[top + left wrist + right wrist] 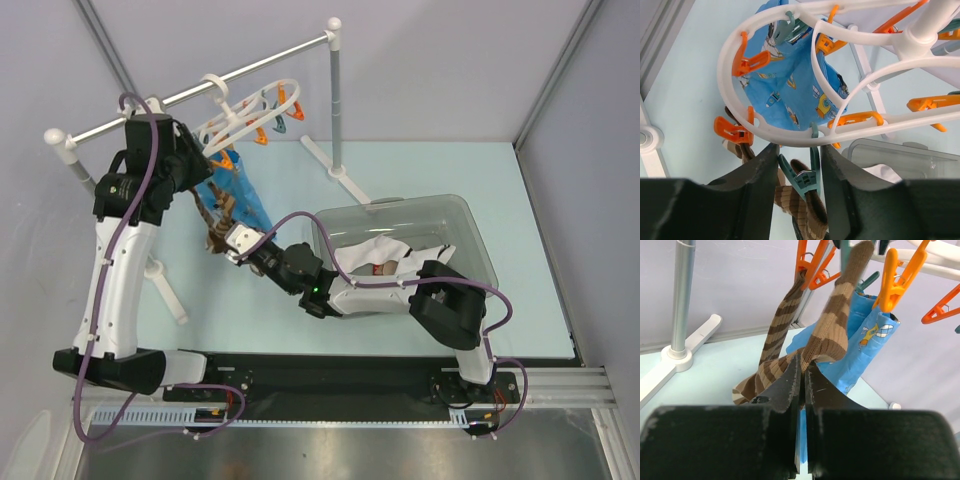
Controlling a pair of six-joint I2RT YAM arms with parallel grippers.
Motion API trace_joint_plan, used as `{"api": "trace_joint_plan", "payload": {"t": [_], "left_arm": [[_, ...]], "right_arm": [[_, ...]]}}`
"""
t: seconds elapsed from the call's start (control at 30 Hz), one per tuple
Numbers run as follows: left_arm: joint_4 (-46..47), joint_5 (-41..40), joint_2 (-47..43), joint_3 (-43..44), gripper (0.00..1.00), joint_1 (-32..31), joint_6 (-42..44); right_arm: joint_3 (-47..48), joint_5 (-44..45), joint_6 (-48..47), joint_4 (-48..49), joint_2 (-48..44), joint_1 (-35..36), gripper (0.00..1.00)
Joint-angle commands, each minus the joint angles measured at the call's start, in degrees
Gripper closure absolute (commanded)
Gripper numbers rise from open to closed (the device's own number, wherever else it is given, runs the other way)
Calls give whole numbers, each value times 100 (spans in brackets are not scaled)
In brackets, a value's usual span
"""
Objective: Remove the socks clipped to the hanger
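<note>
The white oval hanger (250, 108) hangs from the rail; its ring (727, 60) fills the left wrist view. Two brown socks with tan stripes (214, 236) dangle from its clips. My left gripper (205, 160) is up under the ring, and its fingers (760, 170) close on the levers of a teal clip (807, 181) that grips one striped sock (801, 212). My right gripper (232, 243) is shut on that sock (832, 322) lower down, at the fingertips (795, 371). The other striped sock (780, 325) hangs from an orange clip (807, 265).
A bright blue printed cloth (240, 195) is also clipped to the hanger (790, 85). A clear plastic bin (468, 222) holding white fabric (375, 255) stands right of centre. The white rail (190, 92) rests on posts, one grey post (335, 100) at the back.
</note>
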Motion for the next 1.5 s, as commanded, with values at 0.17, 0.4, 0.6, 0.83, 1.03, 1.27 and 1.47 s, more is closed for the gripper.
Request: {"api": "trace_joint_plan", "payload": {"t": [0.17,0.4,0.6,0.83,1.03,1.27,1.47], "left_arm": [[52,17,56,261,76,-43,3],[35,51,135,340,100,-43,21],[61,131,171,384,100,-35,56],[123,254,197,358,100,-35,56],[202,377,180,332,99,-34,56],[307,438,74,279,92,-35,91],[360,552,48,217,91,-43,74]], "right_arm": [[156,45,-133,287,-146,66,100],[77,141,-54,331,-198,58,100],[-476,475,122,524,-531,58,100],[-1724,1308,385,683,-1593,22,100],[-2331,2890,937,-738,-2912,-57,100],[-2261,3087,3279,-5312,-4592,-1092,98],[-2603,2727,4805,-6595,-5129,-2341,82]]}}
